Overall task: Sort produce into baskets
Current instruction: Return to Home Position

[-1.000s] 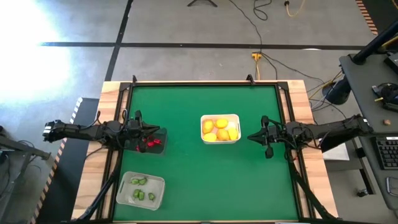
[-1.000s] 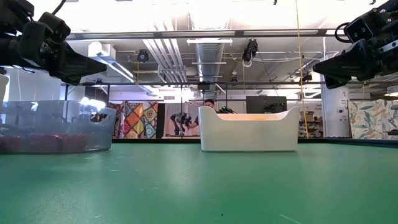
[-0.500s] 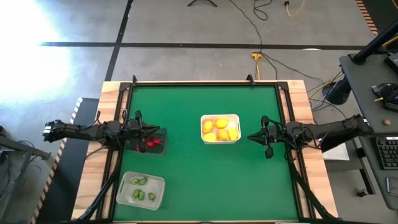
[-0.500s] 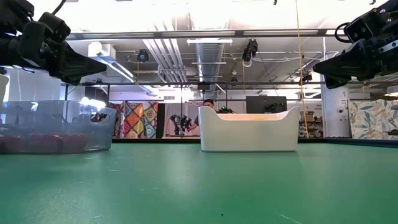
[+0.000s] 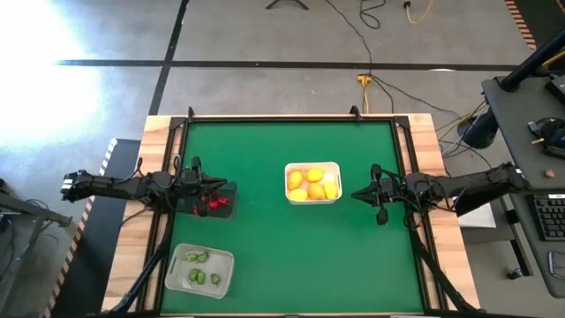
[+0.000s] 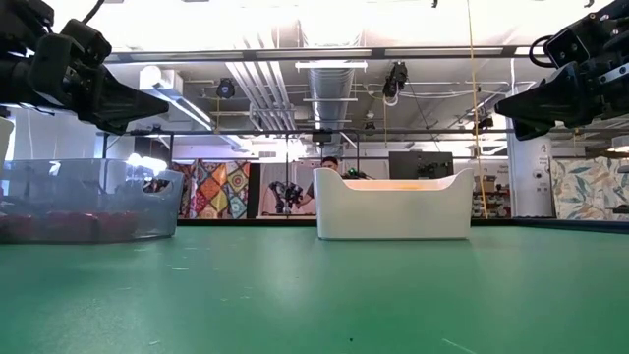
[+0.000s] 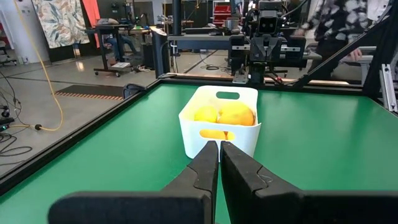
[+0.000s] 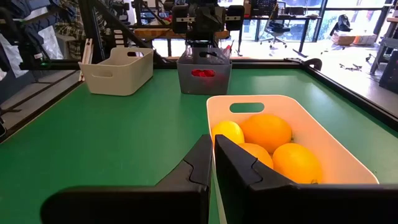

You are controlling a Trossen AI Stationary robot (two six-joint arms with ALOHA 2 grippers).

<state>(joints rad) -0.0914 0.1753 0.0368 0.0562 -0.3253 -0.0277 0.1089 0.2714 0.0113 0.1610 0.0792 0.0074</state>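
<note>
A white tub (image 5: 312,183) near the table's middle holds several yellow-orange rounds (image 8: 267,133). A dark see-through tub (image 5: 214,200) at the left holds small red pieces (image 8: 200,73). A pale tub (image 5: 200,268) at the near left holds small green pieces (image 5: 201,259). My left gripper (image 5: 219,185) is shut and empty, in the air over the dark tub's far rim. My right gripper (image 5: 357,194) is shut and empty, in the air just right of the white tub.
The green mat (image 5: 291,256) has open room in its near middle and far part. A black frame (image 5: 291,117) rims the mat. Beyond the table stand workshop furniture and a person (image 7: 339,25) in the left wrist view.
</note>
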